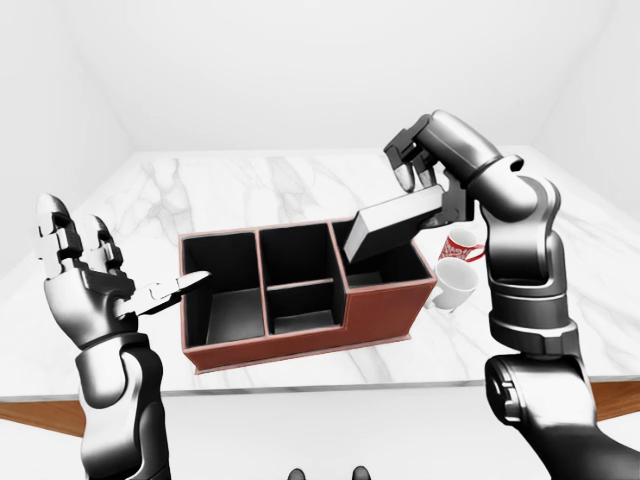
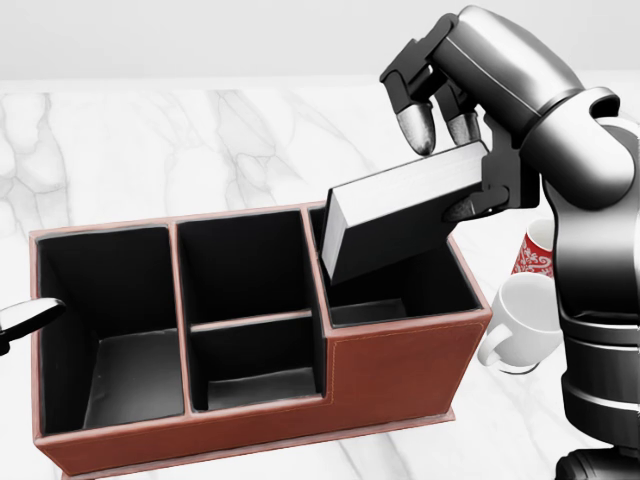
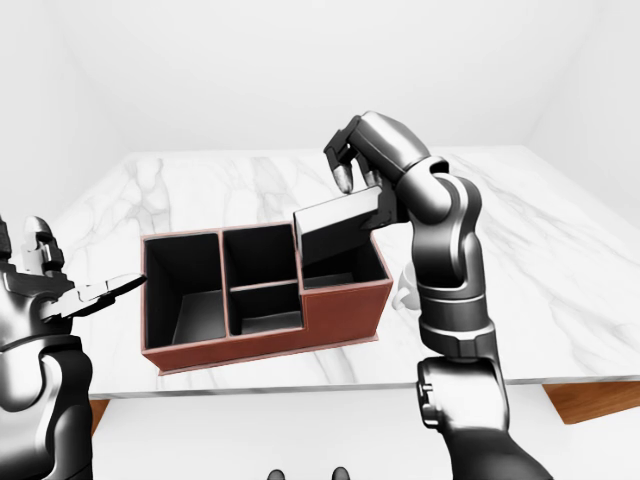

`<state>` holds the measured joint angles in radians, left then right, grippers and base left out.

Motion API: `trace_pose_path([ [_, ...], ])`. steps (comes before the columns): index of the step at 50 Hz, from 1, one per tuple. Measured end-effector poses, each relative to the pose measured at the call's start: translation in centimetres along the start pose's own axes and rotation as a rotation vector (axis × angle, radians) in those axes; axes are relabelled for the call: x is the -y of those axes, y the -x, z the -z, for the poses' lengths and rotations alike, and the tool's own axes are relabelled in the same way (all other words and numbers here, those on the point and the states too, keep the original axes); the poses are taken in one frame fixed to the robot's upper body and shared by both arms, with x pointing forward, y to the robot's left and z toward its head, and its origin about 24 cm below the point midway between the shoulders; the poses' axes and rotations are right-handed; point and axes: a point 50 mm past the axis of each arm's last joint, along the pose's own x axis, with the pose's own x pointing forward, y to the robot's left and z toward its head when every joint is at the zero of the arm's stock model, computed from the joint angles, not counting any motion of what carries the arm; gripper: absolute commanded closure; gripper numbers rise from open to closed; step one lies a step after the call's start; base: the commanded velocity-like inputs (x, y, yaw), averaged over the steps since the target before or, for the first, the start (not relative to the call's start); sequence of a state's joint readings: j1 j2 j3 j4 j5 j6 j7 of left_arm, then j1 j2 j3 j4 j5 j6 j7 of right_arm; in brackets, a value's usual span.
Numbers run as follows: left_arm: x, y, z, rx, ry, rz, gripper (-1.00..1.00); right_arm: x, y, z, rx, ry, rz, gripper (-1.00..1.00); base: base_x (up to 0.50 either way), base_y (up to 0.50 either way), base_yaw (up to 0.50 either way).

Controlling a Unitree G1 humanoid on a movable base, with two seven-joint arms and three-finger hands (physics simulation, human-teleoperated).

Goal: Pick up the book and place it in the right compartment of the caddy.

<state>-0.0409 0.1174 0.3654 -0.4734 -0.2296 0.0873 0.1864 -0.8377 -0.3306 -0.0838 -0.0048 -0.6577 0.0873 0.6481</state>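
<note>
A grey book hangs tilted in my right hand. Fingers press its upper edge and the thumb holds its end. Its lower end hangs over the right compartment of the red-brown caddy, and both ends are still above the rim. The caddy has a black inside, with a left compartment, a middle one split in two, and a right one. My left hand is open and empty at the caddy's left, one fingertip close to the left wall.
A white mug and a red patterned mug stand just right of the caddy, under my right forearm. The white marble table has its near edge at the bottom of the left-eye view.
</note>
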Motion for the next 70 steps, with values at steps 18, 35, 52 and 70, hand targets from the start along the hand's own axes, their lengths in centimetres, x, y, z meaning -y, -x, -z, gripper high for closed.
trace_pose_path([
  [18, 0.0, 0.0, 0.2, -0.006, -0.003, 0.001, -1.0, -0.4, -0.6, 2.0, -0.068, -0.049, 0.0, 1.0, 0.0, 0.0, 0.0],
  [35, 0.1, 0.0, 0.2, -0.007, -0.004, 0.002, -1.0, -2.2, -1.1, 5.2, -0.176, -0.147, -0.007, 1.0, 0.0, 0.0, 0.0],
  [52, 0.0, 0.0, 0.3, -0.014, -0.007, 0.002, -1.0, -3.7, -1.2, 6.7, -0.234, -0.193, -0.023, 1.0, 0.0, 0.0, 0.0],
  [70, 0.1, 0.1, 0.4, -0.016, -0.007, 0.004, -1.0, -5.4, -1.4, 7.7, -0.283, -0.241, -0.047, 1.0, 0.0, 0.0, 0.0],
])
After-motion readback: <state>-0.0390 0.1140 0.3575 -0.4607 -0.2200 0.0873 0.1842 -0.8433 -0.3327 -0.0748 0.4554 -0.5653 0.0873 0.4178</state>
